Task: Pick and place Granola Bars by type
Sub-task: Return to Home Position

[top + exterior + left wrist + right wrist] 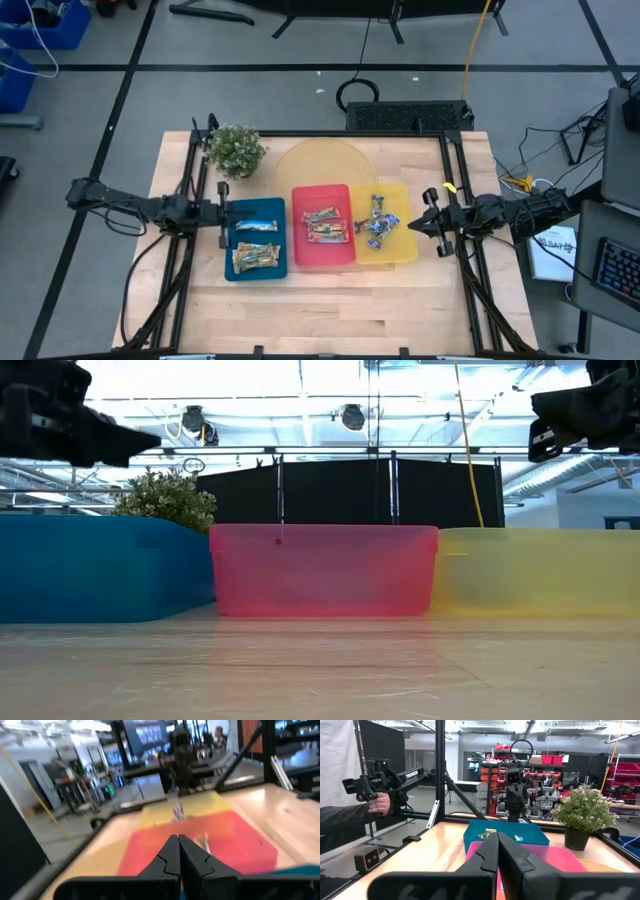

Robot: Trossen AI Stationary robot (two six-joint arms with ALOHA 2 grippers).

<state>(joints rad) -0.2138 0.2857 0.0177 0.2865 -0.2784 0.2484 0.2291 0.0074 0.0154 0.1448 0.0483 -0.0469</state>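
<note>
Three trays stand side by side mid-table: the blue tray holds tan-and-green granola bars, the red tray holds red-and-green bars, the yellow tray holds blue bars. My left gripper hovers shut above the table by the blue tray's left rim, its fingertips together. My right gripper hovers shut at the yellow tray's right rim, holding nothing, fingertips closed.
A small potted plant stands at the far left of the table. A pale round board lies behind the trays. Bare wooden table stretches along the near side. A person's hand holds a device beyond the table edge.
</note>
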